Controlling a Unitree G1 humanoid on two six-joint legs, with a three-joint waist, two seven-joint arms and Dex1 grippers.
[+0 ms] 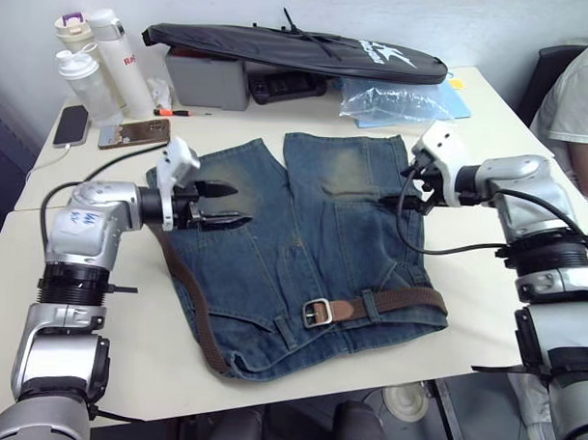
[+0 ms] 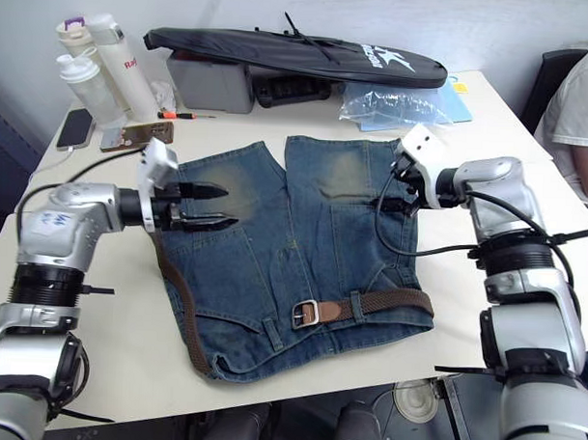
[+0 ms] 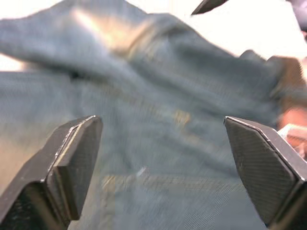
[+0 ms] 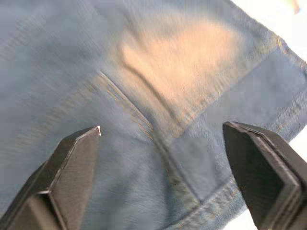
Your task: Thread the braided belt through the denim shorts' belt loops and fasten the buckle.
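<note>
Left eye view: the denim shorts [image 1: 303,249] are spread flat on the table [image 1: 126,340], waistband nearest the robot. The braided belt [image 1: 393,301] is seen along the waistband with the buckle [image 1: 317,313] near its middle. Both the left gripper [image 1: 227,205] and right gripper [image 4: 160,177] are held wide apart over the denim, nothing grasped.

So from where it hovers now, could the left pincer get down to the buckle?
Probably yes. The left pincer is open and holds nothing, and the buckle lies exposed on top of the shorts at the waistband, with only flat denim between them.
</note>
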